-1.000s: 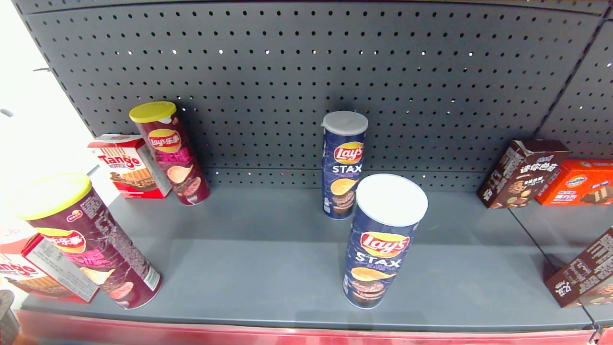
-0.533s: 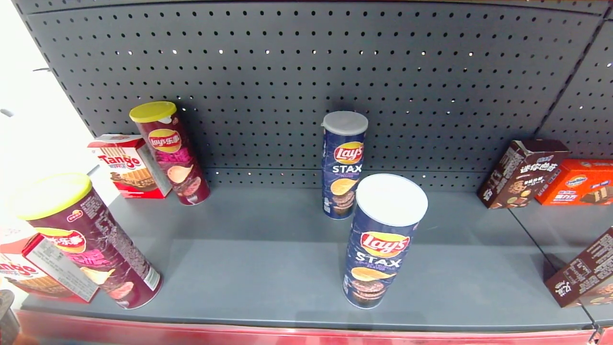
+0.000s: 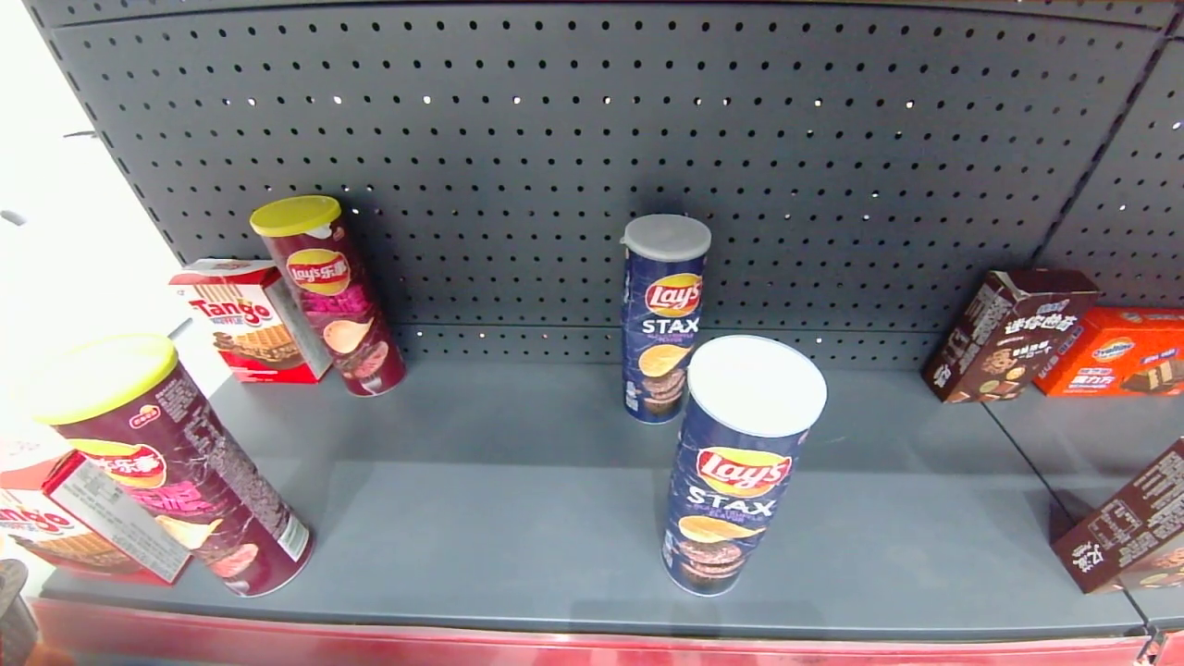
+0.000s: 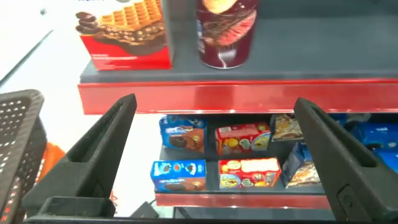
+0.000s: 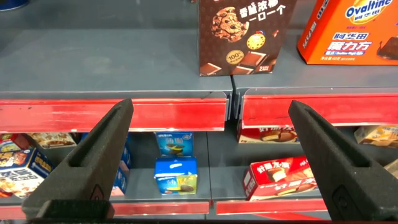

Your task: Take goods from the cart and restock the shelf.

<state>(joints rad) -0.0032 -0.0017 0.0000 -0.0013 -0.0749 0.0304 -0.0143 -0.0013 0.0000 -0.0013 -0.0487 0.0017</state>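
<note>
Left claw [image 4: 214, 102] and right claw [image 5: 210, 104] hang spread and empty before the shelf [image 3: 518, 499]. A blue can [image 3: 731, 472] stands near its edge, where a careless restocking reach could topple it.

Snack tubes and boxes stand on a grey metal shelf [image 3: 518, 499] with a red front strip.
Mid-shelf, a grey-lidded dark blue crisp tube [image 3: 664, 319] stands at the back, with a white-lidded dark blue crisp tube [image 3: 740, 462] just in front. At left, a rear yellow-lidded maroon tube [image 3: 328, 296] stands beside a rear red wafer box [image 3: 245, 319], and a front yellow-lidded maroon tube [image 3: 176, 462] stands against a front red wafer box [image 3: 74, 527]. At right are a rear brown carton [image 3: 1008, 333], an orange carton [image 3: 1115, 351] and a front brown carton [image 3: 1124, 532].
</note>
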